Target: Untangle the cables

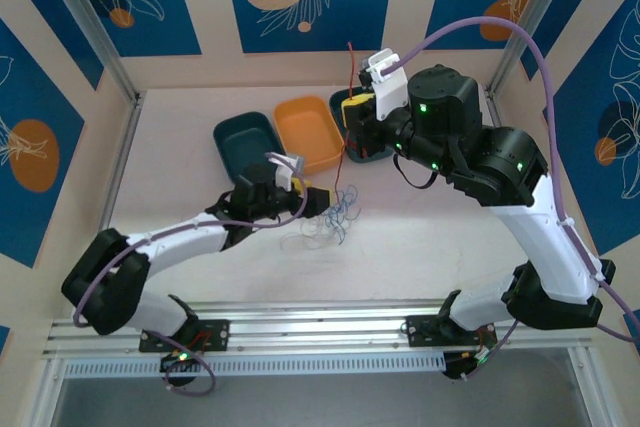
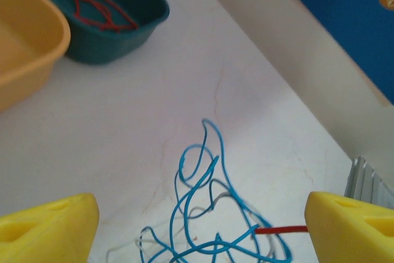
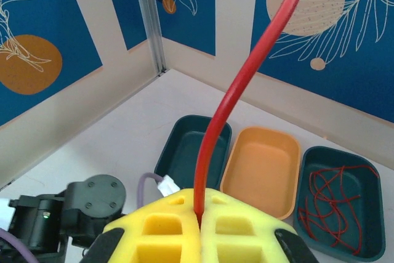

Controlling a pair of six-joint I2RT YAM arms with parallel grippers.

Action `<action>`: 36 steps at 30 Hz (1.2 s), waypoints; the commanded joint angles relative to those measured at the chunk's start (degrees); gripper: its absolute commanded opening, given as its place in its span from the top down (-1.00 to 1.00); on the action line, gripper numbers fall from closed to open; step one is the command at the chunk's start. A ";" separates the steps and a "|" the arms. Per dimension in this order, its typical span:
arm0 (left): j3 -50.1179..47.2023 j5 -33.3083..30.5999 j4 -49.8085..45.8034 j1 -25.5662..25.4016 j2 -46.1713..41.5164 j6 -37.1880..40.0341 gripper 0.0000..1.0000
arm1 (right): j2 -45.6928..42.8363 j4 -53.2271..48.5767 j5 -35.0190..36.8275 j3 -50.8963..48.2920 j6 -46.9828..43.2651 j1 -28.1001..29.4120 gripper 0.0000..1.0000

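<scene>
Okay, my left gripper [image 1: 322,199] is hanging low over the table [image 1: 180,187], its yellow fingers [image 2: 46,229] spread wide and gripping nothing. The tangle of cables [image 1: 330,219] is lying loose on the table right at that gripper's tip, mid-table ahead of the arm bases. In the left wrist view the blue cables [image 2: 209,214] are looping on the surface between my two fingers. A thin whitish cable [image 2: 215,200] is threading through them, and a short red end [image 2: 280,230] is poking out just beside the finger at the right of that view. I can't tell whether it's touching the finger.

My right gripper [image 1: 350,119] is clenching a red cable [image 3: 246,72]. The fingers are pressing together on it, and it's rising out of the pinch and curving upward. This gripper is hovering raised in front of the trays.

Three trays are sitting side by side at the far part of the table: left teal tray [image 1: 245,142], orange tray [image 1: 308,132], then the right teal one. Loose red cables [image 3: 332,201] are lying curled inside the right teal tray, well apart from the tangle.
</scene>
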 commanded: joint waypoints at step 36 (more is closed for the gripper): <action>-5.24 -17.63 -9.83 -3.94 -7.96 -0.48 -1.00 | 8.53 2.45 -6.10 8.72 -1.36 -19.55 1.00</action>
